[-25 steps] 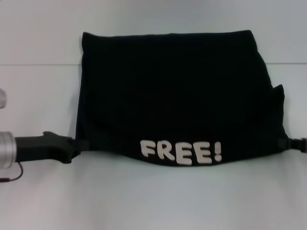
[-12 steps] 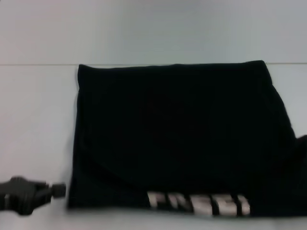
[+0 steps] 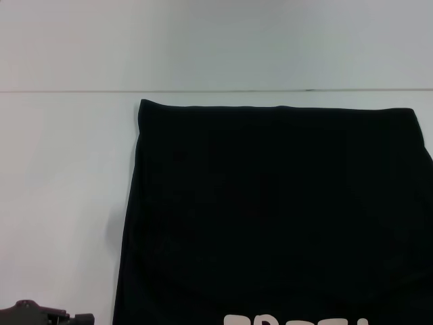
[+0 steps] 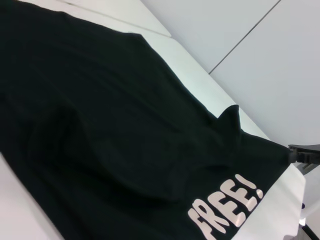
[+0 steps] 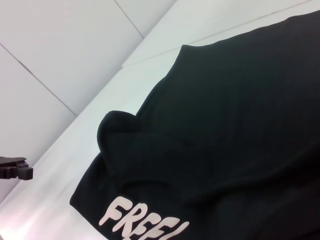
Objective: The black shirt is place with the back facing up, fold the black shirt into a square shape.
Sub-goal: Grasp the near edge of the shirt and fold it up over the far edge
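Head view: folded black shirt on white table; left gripper alongside, fingers' state unclear.

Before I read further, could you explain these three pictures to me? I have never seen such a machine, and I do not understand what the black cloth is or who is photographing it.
A two-armed robot takes all three pictures. One camera sits on its head; the other two sit on its wrists. The black shirt lies folded on a white table, with white lettering "FREE!" near one edge. The left gripper shows beside the shirt's near corner; the right gripper appears at the opposite edge. Only the right one visibly holds the shirt.
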{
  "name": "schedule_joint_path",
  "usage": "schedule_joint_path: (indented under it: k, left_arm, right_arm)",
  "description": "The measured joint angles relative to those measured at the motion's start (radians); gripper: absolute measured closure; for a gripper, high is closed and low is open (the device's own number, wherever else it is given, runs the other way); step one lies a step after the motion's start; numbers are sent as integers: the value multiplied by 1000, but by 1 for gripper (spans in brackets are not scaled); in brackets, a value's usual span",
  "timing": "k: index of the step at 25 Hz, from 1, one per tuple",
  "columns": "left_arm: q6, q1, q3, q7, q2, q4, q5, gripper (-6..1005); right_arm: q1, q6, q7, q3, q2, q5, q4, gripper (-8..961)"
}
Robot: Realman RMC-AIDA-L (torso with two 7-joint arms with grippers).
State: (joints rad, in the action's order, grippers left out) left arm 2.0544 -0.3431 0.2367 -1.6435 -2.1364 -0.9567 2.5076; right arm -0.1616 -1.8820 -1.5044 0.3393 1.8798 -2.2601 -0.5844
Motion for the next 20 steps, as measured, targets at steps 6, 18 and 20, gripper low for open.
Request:
schedule_joint_path:
  k: [6,18,20]
  left_arm:
    - [-31,-37,2,-38,7,7,32,999]
    - [-113,-86,48,-142,12,43,70,834]
    - [-137,-90,77,-152,11,58,74,766]
  right_arm:
    - [-40,2,0,-3,9,-35,0,893]
    - [-79,11,-17,-5,13,-38,5,893]
    - [-86,16,-18,-5,13,-38,7,892]
